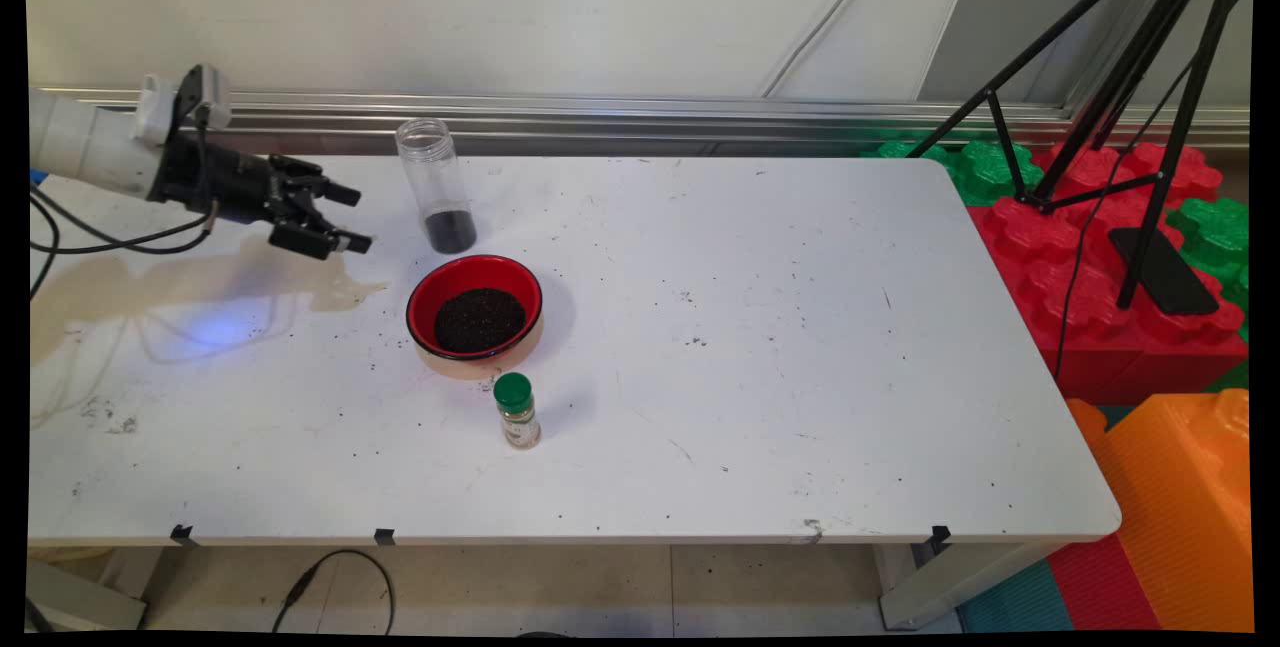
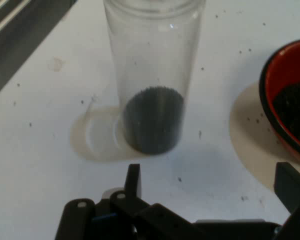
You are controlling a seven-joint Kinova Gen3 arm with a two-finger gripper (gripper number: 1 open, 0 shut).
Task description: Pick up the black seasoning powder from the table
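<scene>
Jar (image 1: 437, 186) of clear plastic stood upright on the white table (image 1: 760, 347), lidless, with a shallow layer of dark grains at its bottom. Just left of the jar hung the gripper (image 1: 352, 218), its 2 fingers (image 2: 133, 180) spread wide and holding nothing. In front of the jar sat a red bowl (image 1: 474, 314) of the same grains, and beyond that a green-capped spice bottle (image 1: 516, 411).

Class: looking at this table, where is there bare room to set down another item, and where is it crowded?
Free: the table's whole right half, and the front strip. Crowded: left of middle, where jar, bowl and bottle cluster, with the open end effector beside the jar.
</scene>
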